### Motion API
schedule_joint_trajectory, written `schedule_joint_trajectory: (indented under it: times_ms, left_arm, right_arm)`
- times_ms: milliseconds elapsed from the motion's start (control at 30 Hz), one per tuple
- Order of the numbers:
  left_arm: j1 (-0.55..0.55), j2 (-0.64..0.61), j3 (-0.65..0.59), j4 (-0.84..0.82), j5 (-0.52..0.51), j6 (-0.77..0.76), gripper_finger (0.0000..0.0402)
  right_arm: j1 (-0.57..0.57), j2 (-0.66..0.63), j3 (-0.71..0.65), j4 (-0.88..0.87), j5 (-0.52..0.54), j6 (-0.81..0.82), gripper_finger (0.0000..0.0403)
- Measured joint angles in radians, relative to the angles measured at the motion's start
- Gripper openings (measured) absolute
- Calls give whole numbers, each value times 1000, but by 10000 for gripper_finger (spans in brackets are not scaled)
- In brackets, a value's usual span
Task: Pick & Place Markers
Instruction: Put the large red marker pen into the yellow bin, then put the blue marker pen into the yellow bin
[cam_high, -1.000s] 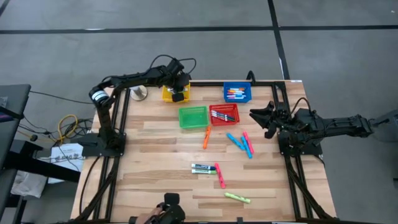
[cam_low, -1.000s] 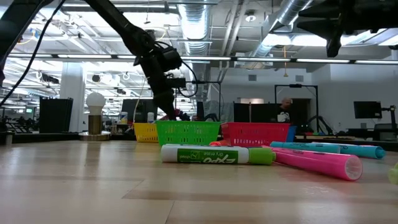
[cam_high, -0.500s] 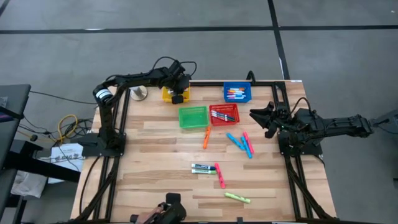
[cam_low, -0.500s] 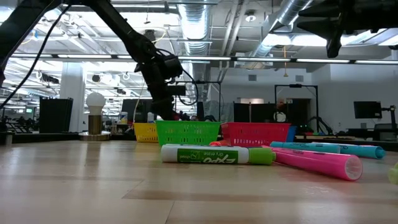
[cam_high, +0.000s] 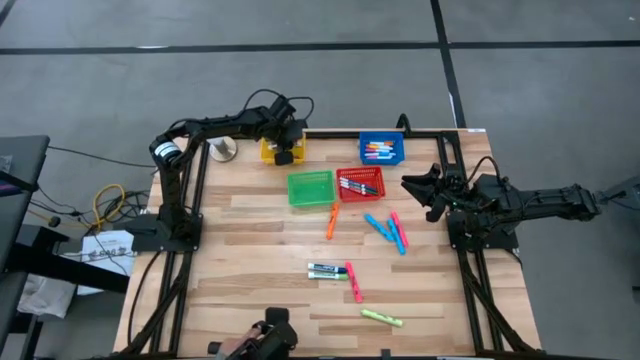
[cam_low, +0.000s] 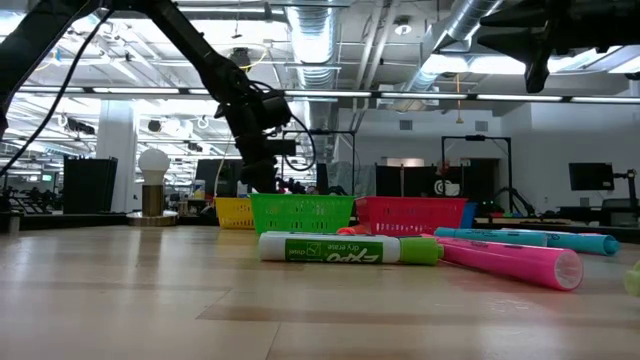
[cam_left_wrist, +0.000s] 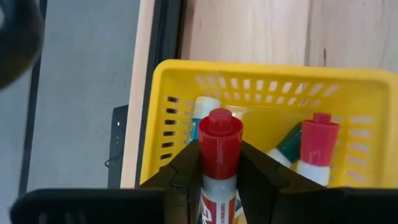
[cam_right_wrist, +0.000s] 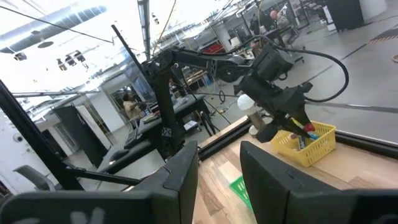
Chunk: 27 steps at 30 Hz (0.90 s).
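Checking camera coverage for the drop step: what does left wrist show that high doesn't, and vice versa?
Only the left wrist view shows the left gripper shut on a red-capped white marker, and the red-capped and green-capped markers already lying in the yellow mesh basket. Only the high view shows the loose markers on the wooden table, the green, red and blue baskets, and the right gripper waiting at the table's right edge. Both show the left gripper over the yellow basket.
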<state>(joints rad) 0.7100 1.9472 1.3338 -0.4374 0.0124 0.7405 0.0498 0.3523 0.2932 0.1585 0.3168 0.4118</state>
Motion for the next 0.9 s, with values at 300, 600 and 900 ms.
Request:
schedule_joint_trajectory:
  times_ms: [300, 600, 900]
  left_arm:
    - [-2, 0, 0, 19, 0, 37, 84]
    - [-2, 0, 0, 35, -2, 37, 143]
    - [-35, -126, 0, 45, -150, -32, 175]
  right_arm:
    - [0, 0, 0, 0, -1, 0, 111]
    - [0, 0, 0, 0, -2, 0, 111]
    - [0, 0, 0, 0, -2, 0, 111]
